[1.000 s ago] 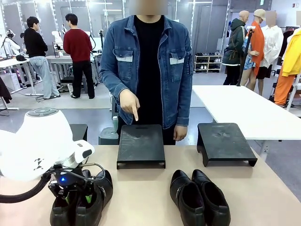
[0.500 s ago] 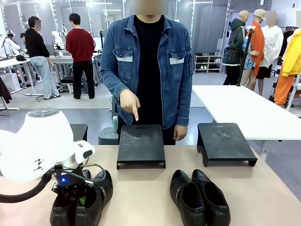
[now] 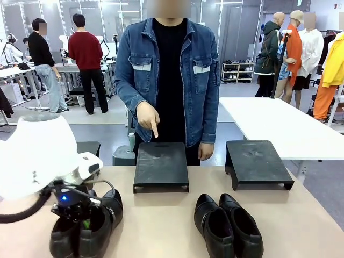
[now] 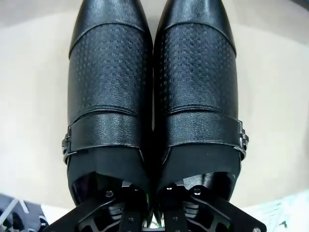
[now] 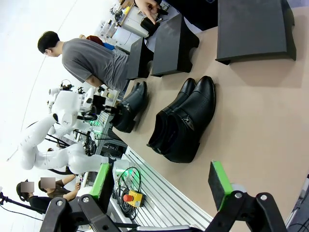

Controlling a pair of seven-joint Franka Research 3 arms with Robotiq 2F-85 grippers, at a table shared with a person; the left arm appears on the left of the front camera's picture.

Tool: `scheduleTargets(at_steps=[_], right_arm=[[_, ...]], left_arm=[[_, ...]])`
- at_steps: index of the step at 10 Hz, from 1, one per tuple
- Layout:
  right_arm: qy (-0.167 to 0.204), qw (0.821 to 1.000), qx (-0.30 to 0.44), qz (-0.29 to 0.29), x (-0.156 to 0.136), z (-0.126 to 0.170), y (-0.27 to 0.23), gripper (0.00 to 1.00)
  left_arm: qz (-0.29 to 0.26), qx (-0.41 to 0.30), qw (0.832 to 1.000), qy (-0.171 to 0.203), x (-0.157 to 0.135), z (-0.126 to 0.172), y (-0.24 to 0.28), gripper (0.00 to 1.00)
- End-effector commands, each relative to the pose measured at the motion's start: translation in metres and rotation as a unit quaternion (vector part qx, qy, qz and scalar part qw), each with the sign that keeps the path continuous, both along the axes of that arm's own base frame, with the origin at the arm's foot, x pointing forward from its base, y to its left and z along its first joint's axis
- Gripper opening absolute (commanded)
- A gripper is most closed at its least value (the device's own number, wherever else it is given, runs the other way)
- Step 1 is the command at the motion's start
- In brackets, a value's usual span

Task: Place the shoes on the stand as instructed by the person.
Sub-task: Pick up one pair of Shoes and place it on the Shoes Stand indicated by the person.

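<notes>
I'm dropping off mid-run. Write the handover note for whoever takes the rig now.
Left tool shut on the left pair of shoes, one finger inside each shoe.
Right tool open, holding nothing.
The right pair sits on the table.
The person's hand points at the middle stand.
Done: left pair grasped.
Left: place it on that stand, then the right pair where the person points next.
</notes>
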State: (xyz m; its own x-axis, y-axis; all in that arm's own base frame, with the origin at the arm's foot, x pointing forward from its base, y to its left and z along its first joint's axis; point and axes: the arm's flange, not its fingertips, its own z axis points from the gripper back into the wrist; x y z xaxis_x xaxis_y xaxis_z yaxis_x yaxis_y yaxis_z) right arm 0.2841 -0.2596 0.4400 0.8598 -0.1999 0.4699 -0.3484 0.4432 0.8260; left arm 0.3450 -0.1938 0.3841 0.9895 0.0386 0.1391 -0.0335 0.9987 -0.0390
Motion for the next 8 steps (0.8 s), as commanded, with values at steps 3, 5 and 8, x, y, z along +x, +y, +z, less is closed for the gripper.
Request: scheduleTargets(at_steps=[3, 5, 8], right_arm=[[-0.005, 1.0, 0.005, -0.001, 0.0, 0.001, -0.001, 1.0], [-0.005, 1.0, 0.005, -0.001, 0.0, 0.001, -0.001, 1.0], [-0.005, 1.0, 0.005, -0.001, 0.0, 0.001, -0.001, 1.0]], left_arm=[[-0.028, -0.065, 0.997, -0.02, -0.037, 0.084, 0.039, 0.0], [-0.025, -0.07, 0.997, -0.033, -0.033, 0.104, 0.046, 0.0], [-0.017, -0.063, 0.997, -0.035, -0.035, 0.102, 0.047, 0.0]])
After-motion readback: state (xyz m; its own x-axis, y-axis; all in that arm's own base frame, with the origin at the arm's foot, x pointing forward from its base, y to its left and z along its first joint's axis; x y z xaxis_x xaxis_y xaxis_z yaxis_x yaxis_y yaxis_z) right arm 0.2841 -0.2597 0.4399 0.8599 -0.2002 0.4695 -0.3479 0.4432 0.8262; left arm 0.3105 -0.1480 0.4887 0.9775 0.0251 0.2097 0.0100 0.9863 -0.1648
